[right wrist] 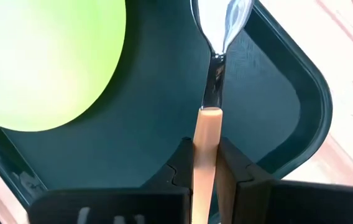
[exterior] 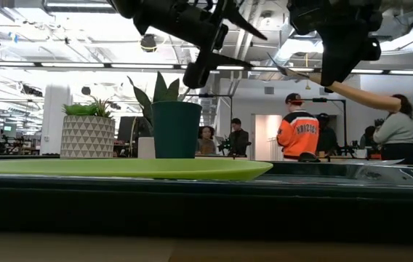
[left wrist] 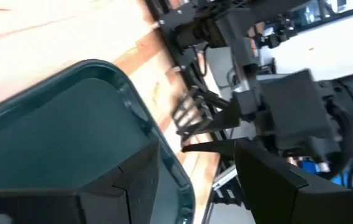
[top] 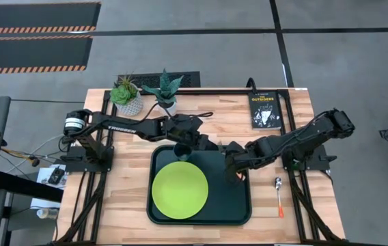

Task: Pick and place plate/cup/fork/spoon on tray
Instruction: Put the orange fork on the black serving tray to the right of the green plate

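Orange fork pinched by right gripper, tines cropped | left gripper seemingly released

Bright, even light; wrist views perhaps blurred

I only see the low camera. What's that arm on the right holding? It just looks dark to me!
Observer: The right gripper is shut on the fork. The orange handle is between its fingers, above the tray.
Operator: Where's the spoon? I can't find it.
Observer: The spoon lies on the table, just off the tray's right side.
Operator: Where on the tray is the cup?
Observer: The cup stands at the tray's far edge, behind the plate. The open left gripper is close beside it.
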Action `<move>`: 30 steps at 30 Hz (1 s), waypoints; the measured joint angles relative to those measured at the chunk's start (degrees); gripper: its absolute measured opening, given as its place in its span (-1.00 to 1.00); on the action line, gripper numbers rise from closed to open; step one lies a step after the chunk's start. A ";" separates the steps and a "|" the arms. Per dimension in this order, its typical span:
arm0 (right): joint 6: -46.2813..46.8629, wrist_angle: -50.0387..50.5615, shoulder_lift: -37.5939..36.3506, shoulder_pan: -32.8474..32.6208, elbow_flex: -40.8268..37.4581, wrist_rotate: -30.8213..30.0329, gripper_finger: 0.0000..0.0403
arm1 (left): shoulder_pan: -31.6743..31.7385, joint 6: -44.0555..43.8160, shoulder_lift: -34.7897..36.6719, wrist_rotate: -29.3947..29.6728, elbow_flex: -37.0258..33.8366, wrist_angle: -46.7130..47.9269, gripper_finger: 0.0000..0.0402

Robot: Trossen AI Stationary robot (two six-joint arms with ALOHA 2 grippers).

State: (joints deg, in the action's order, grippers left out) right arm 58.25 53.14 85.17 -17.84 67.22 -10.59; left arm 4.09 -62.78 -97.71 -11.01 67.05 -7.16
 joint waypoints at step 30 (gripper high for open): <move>-9.03 -6.14 0.48 4.17 0.00 0.21 -0.79 | 0.23 -0.94 0.04 5.20 -0.02 0.68 -0.04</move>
State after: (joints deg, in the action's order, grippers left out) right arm 49.22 47.00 85.65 -13.67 67.22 -10.38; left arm 4.32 -63.72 -97.67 -5.82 67.02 -6.48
